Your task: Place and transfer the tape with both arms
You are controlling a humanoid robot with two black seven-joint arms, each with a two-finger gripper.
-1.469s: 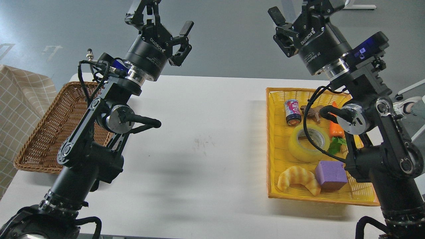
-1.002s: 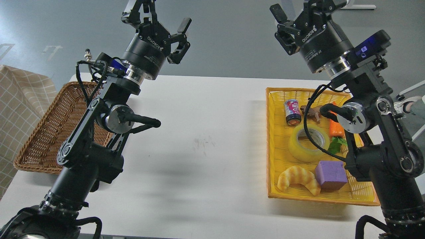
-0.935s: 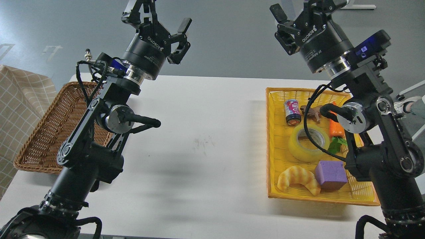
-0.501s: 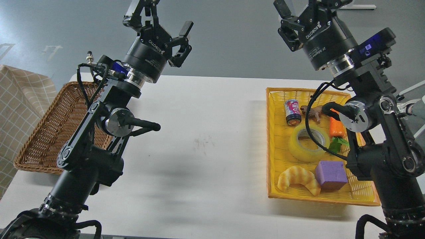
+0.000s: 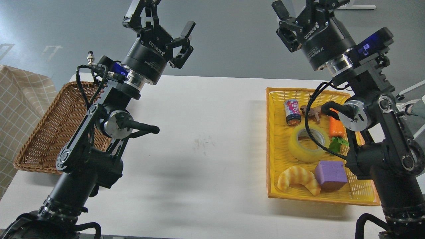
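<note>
You are seeing the tape (image 5: 308,142) lying mid-tray (image 5: 273,132) at frame right, a basket (image 5: 46,132) sitting at left.

Single head view, high and close, facing forward and down

The desk (image 5: 206,132) fills mid-frame; arms rise from both lower corners; grey floor spans the top.

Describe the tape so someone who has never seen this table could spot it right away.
Look at the yellow tray on the right side of the white table. The tape lies flat near its middle, between the can and the purple block. It is the only ring there: translucent yellow with a pale core.
</note>
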